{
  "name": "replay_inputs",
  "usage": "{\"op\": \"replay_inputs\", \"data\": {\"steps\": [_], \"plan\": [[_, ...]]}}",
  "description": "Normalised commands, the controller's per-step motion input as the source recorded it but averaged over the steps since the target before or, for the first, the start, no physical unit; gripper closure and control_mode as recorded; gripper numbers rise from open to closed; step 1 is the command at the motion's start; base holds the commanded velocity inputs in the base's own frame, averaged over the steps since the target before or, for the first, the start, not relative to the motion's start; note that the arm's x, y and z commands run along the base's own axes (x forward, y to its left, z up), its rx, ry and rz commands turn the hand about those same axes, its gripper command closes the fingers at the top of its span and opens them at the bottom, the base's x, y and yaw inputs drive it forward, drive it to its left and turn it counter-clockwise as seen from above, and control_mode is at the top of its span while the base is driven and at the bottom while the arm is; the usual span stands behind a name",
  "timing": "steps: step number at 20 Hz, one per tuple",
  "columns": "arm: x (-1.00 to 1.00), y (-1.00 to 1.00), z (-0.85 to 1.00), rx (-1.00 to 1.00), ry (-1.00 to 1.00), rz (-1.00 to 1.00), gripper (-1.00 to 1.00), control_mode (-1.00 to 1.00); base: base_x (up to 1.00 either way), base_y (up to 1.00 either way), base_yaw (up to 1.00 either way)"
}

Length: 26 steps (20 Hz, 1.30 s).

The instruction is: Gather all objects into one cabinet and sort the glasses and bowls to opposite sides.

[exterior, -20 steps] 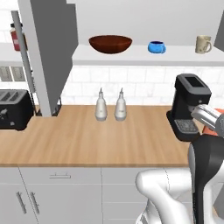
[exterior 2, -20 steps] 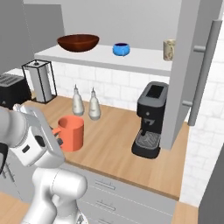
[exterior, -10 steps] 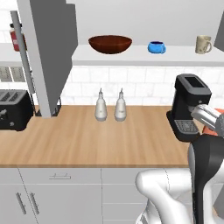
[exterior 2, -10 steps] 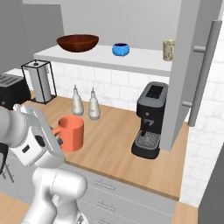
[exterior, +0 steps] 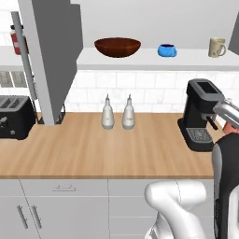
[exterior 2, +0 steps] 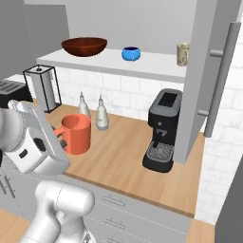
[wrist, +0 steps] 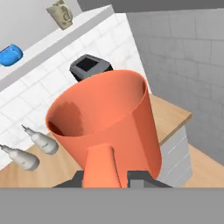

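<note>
My gripper (exterior 2: 60, 134) is shut on the handle of the orange mug (exterior 2: 77, 133), which it holds upright above the wooden counter, left of the coffee machine. In the hand view the mug (wrist: 109, 118) fills the middle, with my gripper (wrist: 105, 177) clamped on its handle. A sliver of the mug (exterior: 229, 127) shows at the right edge of the left base view. On the cabinet's white shelf board (exterior 2: 114, 65) stand the brown bowl (exterior 2: 84, 46) at the left, the blue cup (exterior 2: 131, 53) in the middle and the beige mug (exterior 2: 182, 53) at the right.
A black coffee machine (exterior 2: 163, 130) stands on the counter under the shelf's right end. Two pale shakers (exterior 2: 101, 114) stand by the tiled wall. A toaster (exterior: 14, 116) sits far left. A grey cabinet door with a long handle (exterior 2: 213, 80) hangs open at the right.
</note>
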Motion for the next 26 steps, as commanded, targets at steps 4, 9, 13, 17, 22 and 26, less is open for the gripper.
{"op": "replay_inputs", "data": {"steps": [4,9,13,17,22,26], "plan": [[-0.19,-0.44,0.31,0.06,-0.06,0.0,1.0,-1.0,0.0,0.0,0.0],[0.02,-0.24,0.57,0.03,-0.12,0.0,1.0,-1.0,0.0,0.0,0.0],[0.07,-0.17,0.88,-0.03,-0.16,0.0,1.0,-1.0,0.0,0.0,0.0],[0.03,-0.08,0.52,-0.07,-0.09,-0.03,1.0,-1.0,0.0,0.0,0.0],[0.11,0.05,0.07,-0.1,-0.03,0.0,1.0,-1.0,0.0,0.0,0.0],[0.46,-0.07,0.28,-0.14,-0.09,0.0,1.0,-1.0,0.0,0.0,0.0]]}}
